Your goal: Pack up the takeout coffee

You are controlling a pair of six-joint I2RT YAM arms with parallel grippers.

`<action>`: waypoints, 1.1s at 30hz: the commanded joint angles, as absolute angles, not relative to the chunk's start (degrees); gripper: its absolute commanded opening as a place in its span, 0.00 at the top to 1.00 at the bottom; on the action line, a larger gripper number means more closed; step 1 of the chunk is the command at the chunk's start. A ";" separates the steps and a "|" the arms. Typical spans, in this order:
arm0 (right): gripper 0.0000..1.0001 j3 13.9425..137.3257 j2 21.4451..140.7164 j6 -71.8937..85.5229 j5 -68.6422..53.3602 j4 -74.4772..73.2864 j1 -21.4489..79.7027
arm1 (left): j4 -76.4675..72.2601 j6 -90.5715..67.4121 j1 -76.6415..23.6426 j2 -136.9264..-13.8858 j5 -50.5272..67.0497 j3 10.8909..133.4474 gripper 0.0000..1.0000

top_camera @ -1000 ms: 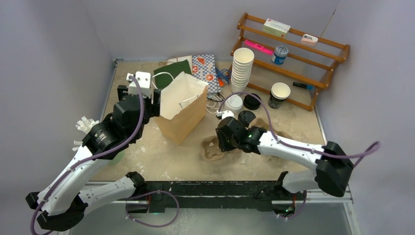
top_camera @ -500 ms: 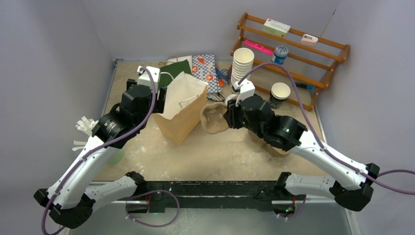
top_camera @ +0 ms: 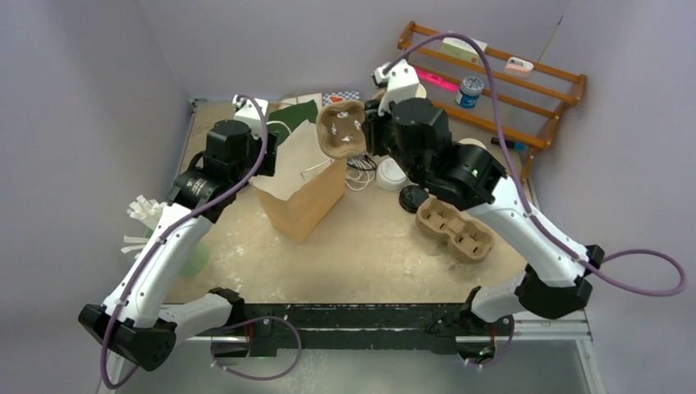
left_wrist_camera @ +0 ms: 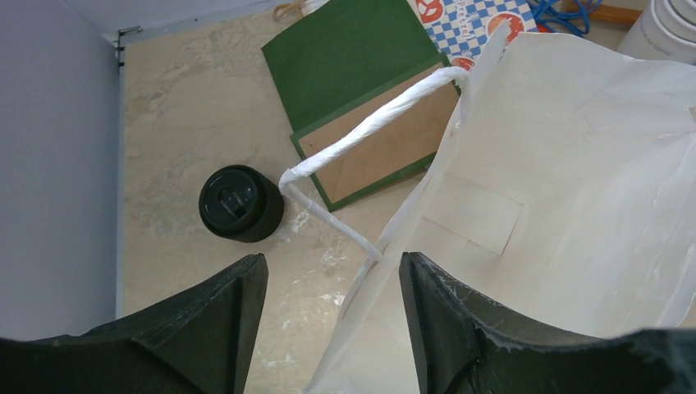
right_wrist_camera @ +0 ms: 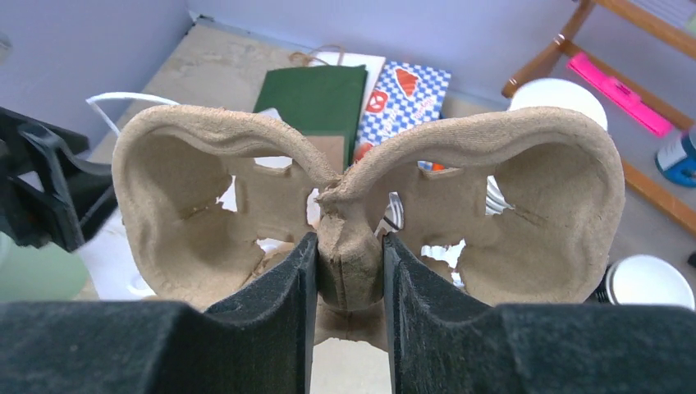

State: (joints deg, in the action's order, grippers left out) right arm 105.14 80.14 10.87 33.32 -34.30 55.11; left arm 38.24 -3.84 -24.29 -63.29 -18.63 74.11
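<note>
Risen from the bench (top_camera: 361, 254), right tool (right_wrist_camera: 349, 246) clamps a brown pulp cup carrier (right_wrist_camera: 525, 205) over the brown paper bag (top_camera: 308, 193). Left tool (left_wrist_camera: 332, 271), jaws apart, straddles its rim, about to grip it; black-lidded paper cup (left_wrist_camera: 240, 203) waits beside.

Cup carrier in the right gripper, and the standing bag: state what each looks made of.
Cup carrier: apparently moulded paper pulp, matte tan, with rough fibrous edges. Bag: likely kraft paper, brown outside, white inside, creased.

Right gripper (right_wrist_camera: 345, 250) held high, clamped tight; left gripper (left_wrist_camera: 331, 275) lower, jaws apart.
</note>
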 commanded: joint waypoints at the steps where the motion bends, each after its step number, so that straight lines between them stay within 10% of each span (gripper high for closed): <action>1: 0.72 114.34 86.20 7.19 28.97 -33.46 55.21 | 33.08 -4.26 -22.65 -63.49 -12.34 72.52 0.38; 12: 0.76 123.82 96.44 13.91 -2.04 -29.01 49.13 | 31.89 -5.73 -20.56 -64.57 -9.40 69.42 0.55; 21: 0.76 108.93 94.73 25.65 -37.32 -10.60 36.69 | 29.88 -7.41 -18.61 -62.33 -6.29 67.06 1.00; 33: 0.75 107.00 96.25 27.35 -53.02 -4.61 33.86 | 28.10 -5.85 -18.37 -59.77 11.90 66.58 1.00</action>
